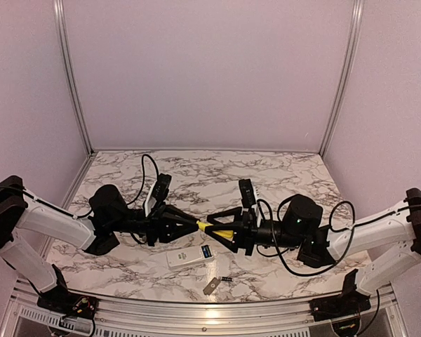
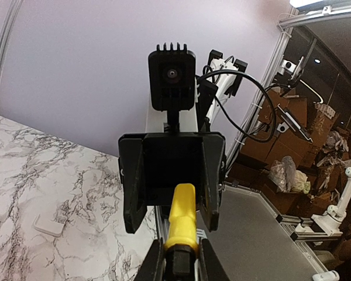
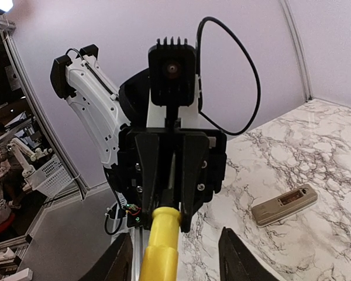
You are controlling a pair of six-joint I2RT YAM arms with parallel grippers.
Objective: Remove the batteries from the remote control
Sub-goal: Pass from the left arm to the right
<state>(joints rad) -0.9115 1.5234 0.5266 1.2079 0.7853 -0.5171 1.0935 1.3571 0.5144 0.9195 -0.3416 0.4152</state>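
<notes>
Top external view: I am watching both arms meeting tip to tip above the marble table (image 1: 281,175); the left gripper (image 1: 194,225) is clamping one end of a yellow-handled screwdriver (image 1: 210,227), holding it level in the air; the right gripper (image 1: 223,231) is facing it, jaws standing part-way open on either side of the yellow handle; the right wrist view is showing a gap between handle and finger, so that gripper is grasping nothing. The pale remote (image 1: 189,258) is lying on the table below the grippers; a grey cover plate (image 1: 211,286) is lying nearer the front edge; one dark battery (image 1: 226,279) is resting just right of the plate; a blue spot is showing on the remote, too small for me to identify.
</notes>
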